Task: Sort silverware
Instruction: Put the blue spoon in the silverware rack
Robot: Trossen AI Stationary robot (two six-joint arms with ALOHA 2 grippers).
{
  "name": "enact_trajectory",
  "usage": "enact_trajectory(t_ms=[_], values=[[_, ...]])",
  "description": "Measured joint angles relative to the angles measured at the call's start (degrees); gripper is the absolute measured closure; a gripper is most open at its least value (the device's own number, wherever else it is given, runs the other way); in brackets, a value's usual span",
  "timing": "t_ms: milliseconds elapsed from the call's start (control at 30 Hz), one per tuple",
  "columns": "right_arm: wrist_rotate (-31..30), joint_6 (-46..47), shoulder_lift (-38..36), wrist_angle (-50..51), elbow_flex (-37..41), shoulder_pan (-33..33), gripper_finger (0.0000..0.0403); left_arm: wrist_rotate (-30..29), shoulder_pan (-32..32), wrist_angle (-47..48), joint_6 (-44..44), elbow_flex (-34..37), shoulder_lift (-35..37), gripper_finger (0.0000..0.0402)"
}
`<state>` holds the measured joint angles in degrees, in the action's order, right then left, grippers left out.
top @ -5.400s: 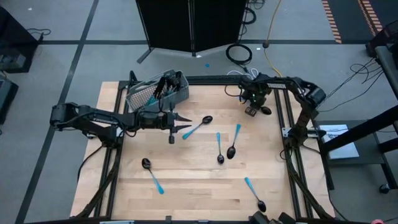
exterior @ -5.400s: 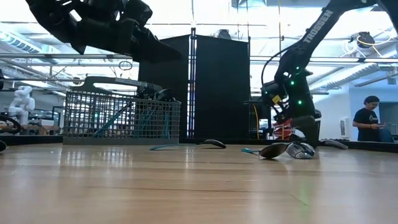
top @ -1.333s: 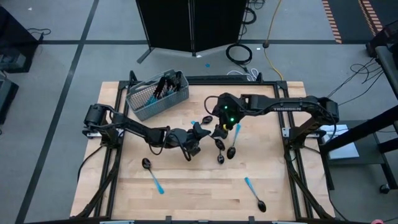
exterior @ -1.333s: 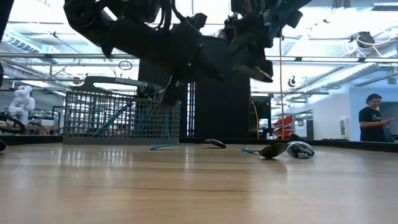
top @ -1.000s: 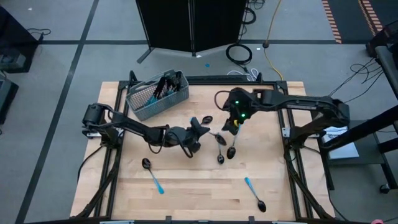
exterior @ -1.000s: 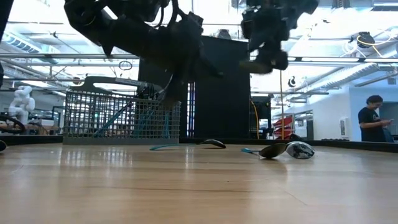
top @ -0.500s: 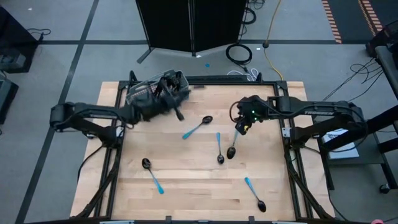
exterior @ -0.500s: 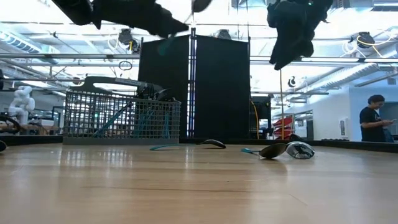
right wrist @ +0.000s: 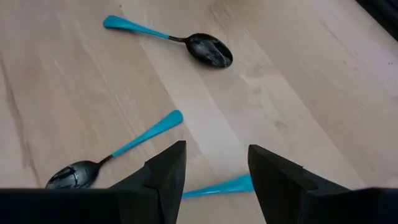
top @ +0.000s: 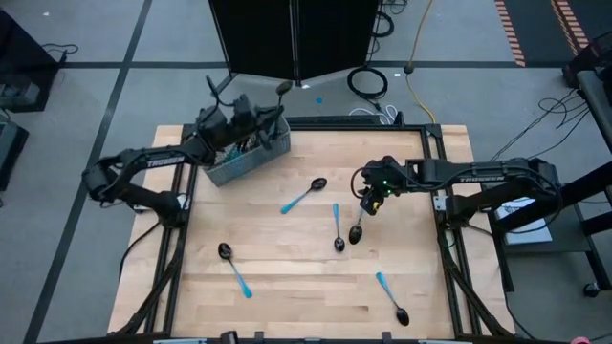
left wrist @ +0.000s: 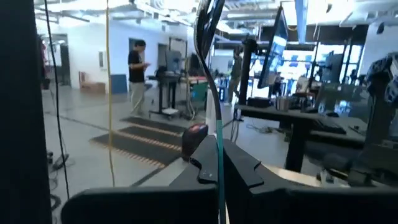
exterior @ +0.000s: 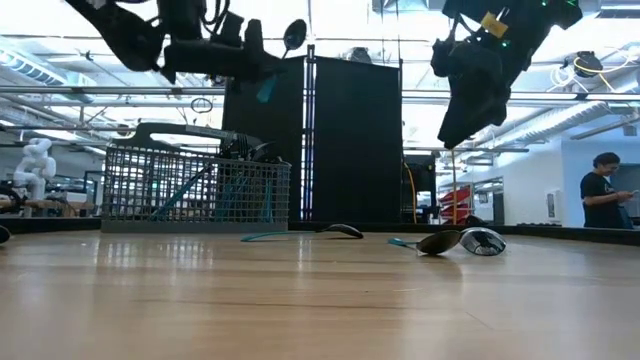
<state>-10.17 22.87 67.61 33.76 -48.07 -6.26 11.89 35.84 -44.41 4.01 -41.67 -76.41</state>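
My left gripper (top: 251, 115) hangs high over the grey wire basket (top: 245, 145) at the table's far left, shut on a spoon (exterior: 283, 55) whose dark bowl (top: 283, 88) points up and away. My right gripper (right wrist: 214, 163) stands open above the table's right middle, tipped down over two blue-handled spoons (top: 337, 227) (top: 360, 218) that lie flat on the wood. A third spoon (top: 306, 194) lies flat at the table's middle. The basket holds more silverware (top: 251, 134), standing upright. My left gripper pinches the spoon's light-blue handle (left wrist: 219, 158) between its two fingers. The fingers lie about level, pointing toward the table's right. The spoon stands tilted, bowl (exterior: 294, 35) uppermost and handle end (exterior: 265, 90) below the fingers, lifted clear above the basket.
Two more spoons lie flat near the front: one at the left (top: 234, 268), one at the right (top: 392, 298). A black metal frame (top: 432, 172) borders the wooden table. A dark cabinet (top: 296, 38) stands behind the far edge. A person (exterior: 598, 195) stands far off in the room.
My left gripper has swung from the table's middle up and toward the far left corner with the spoon, rolling so the spoon's bowl now points up over the basket. My right gripper has drawn back toward the table's right, sunk a little and tipped downward over the spoons.
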Motion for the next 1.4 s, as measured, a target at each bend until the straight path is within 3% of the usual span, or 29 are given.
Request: enact_trajectory(t_ms=[233,500,633,1400], values=[[0.0,-0.2,0.0,-0.9,0.0,0.0,0.0236,0.3,3.5,-13.7,-4.2,0.0,-6.0,0.0402],[0.0,-0.2,0.0,-2.4,0.0,0.0,0.0236,0.1,9.3,-23.0,-4.3,0.0,-15.9,0.0401],[0.0,-0.2,0.0,-2.8,0.0,0.0,0.0236,2.8,11.2,-26.9,-4.0,-0.5,-19.5,0.0401],[0.0,-1.7,0.0,-3.5,0.0,0.0,0.0236,2.9,9.2,-26.4,-1.4,-1.6,-24.8,0.0401]])
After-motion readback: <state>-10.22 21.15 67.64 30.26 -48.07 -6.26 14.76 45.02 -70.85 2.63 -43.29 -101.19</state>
